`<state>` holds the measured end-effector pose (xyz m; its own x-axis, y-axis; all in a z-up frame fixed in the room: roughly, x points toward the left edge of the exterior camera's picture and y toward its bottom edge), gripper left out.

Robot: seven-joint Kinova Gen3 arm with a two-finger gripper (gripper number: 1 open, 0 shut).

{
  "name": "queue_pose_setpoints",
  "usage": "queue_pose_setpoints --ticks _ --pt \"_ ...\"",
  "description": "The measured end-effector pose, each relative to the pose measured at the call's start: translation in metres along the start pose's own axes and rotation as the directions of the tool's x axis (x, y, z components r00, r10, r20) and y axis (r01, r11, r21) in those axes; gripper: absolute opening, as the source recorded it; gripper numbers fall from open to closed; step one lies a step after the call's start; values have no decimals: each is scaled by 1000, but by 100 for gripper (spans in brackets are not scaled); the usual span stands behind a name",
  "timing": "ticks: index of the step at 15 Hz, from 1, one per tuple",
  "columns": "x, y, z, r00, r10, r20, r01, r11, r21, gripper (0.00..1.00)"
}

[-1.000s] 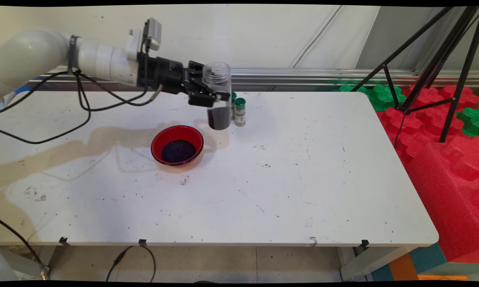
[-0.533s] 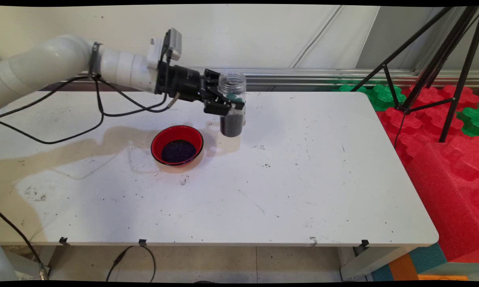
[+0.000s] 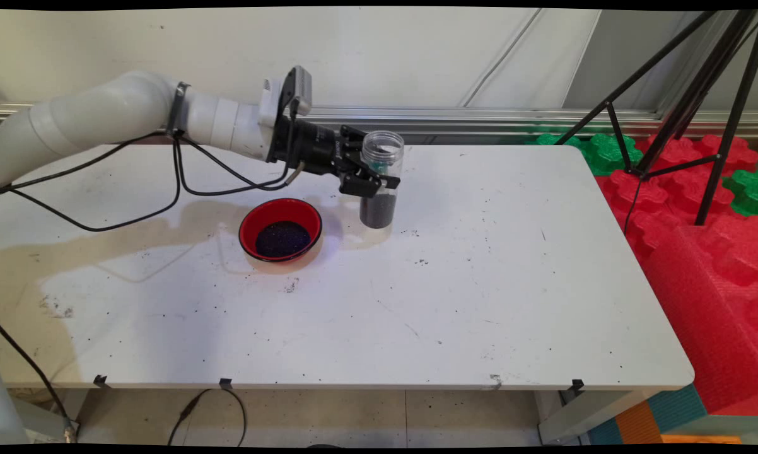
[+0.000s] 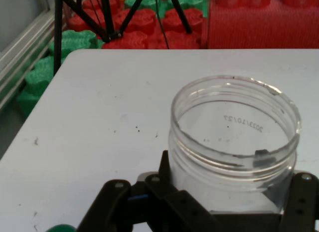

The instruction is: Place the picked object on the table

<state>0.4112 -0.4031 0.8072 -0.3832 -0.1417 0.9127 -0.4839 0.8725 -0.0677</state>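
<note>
I see the clear jar upright with its mouth open and dark grains filling its lower part (its base looks at or just above the white table; I cannot tell which). My gripper is clamped on it from the left, fingers on either side of its wall. The red bowl with dark grains sits just left of the jar, on the table. Black tripod legs stand beyond the right edge, over red and green foam mats.
</note>
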Motion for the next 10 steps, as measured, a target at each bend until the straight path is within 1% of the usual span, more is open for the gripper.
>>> queue_pose_setpoints --ticks 6,10 --pt "-13 -4 20 1000 -5 21 5 1000 1 0" --pt "-19 -4 27 999 -13 31 13 1000 3 0"
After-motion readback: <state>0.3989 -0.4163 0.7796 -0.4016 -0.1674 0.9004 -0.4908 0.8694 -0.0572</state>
